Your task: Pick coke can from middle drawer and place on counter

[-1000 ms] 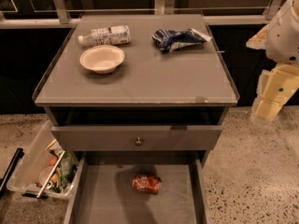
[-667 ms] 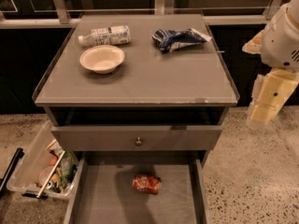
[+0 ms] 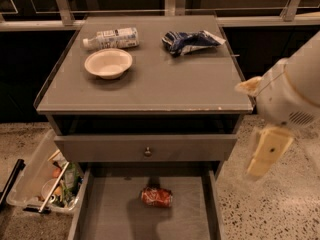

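The arm hung to the right of the counter (image 3: 165,84), near its front corner, with the gripper (image 3: 266,154) pointing down; it was fully parted. The coke can (image 3: 156,196), red and dented, lay on its side on the middle drawer's (image 3: 105,214) grey floor.
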Motion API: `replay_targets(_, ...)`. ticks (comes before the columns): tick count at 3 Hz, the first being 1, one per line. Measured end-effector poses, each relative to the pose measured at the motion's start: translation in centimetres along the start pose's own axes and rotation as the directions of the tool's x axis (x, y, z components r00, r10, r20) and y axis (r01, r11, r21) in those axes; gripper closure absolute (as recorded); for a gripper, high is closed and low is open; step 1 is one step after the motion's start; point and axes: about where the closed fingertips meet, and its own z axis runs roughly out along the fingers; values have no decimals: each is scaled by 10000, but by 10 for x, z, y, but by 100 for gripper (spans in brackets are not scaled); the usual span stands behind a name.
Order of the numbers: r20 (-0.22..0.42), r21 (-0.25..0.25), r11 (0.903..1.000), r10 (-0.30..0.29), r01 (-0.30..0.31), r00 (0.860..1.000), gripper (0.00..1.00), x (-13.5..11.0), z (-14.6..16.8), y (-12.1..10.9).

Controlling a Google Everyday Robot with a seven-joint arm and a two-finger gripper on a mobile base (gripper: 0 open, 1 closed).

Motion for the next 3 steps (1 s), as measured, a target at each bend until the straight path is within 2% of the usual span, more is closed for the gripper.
replay_targets(1, 949, 300, 9981, -572, 546, 9938, 0, -4, 35, 32)
replay_targets(2, 1265, 544, 9972, -585, 520, 9902, 0, -4, 85, 44)
replay_targets(3, 1283, 929, 9946, -578, 460, 9900, 0, -4, 89, 36)
